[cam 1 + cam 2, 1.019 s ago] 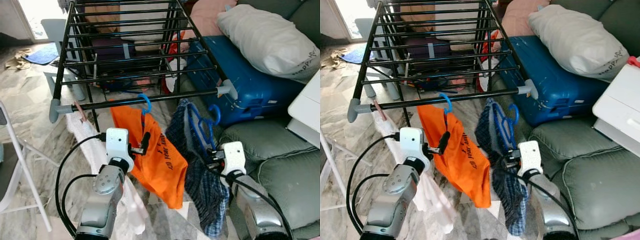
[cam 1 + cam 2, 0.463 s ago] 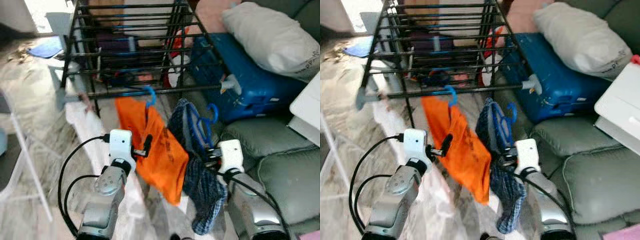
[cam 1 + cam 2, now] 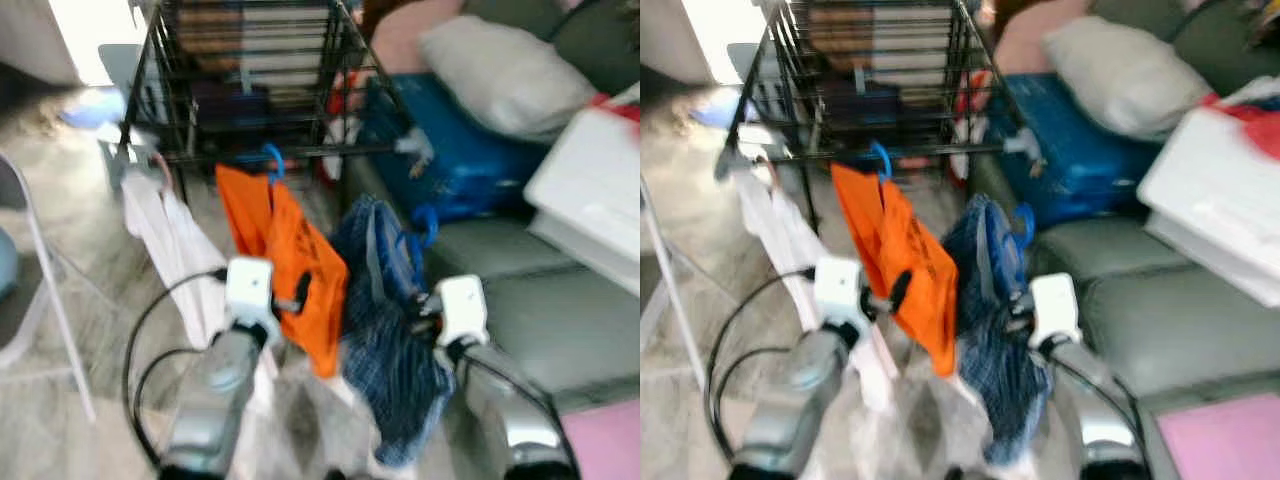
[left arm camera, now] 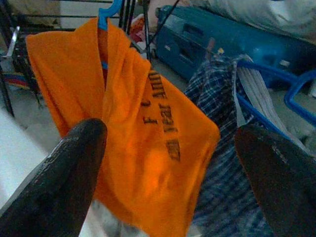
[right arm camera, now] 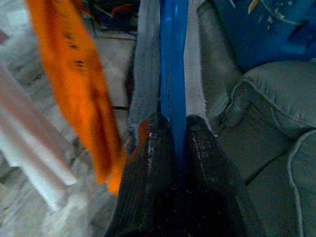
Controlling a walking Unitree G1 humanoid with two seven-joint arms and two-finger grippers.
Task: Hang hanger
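Orange shirt (image 4: 143,133) carries dark print; "year" is legible, the rest too blurred to read. It hangs on a blue hanger whose hook (image 3: 270,160) sits over the front rail of the black drying rack (image 3: 250,90).

Left gripper (image 4: 168,148): fingers (image 4: 69,168) spread wide, holding nothing, the orange shirt just ahead between them.

Right gripper (image 5: 173,128): fingers (image 5: 202,148) pinched tight on the second blue hanger (image 5: 173,59), which carries a plaid garment (image 3: 390,340) off the rack, beside the orange shirt.
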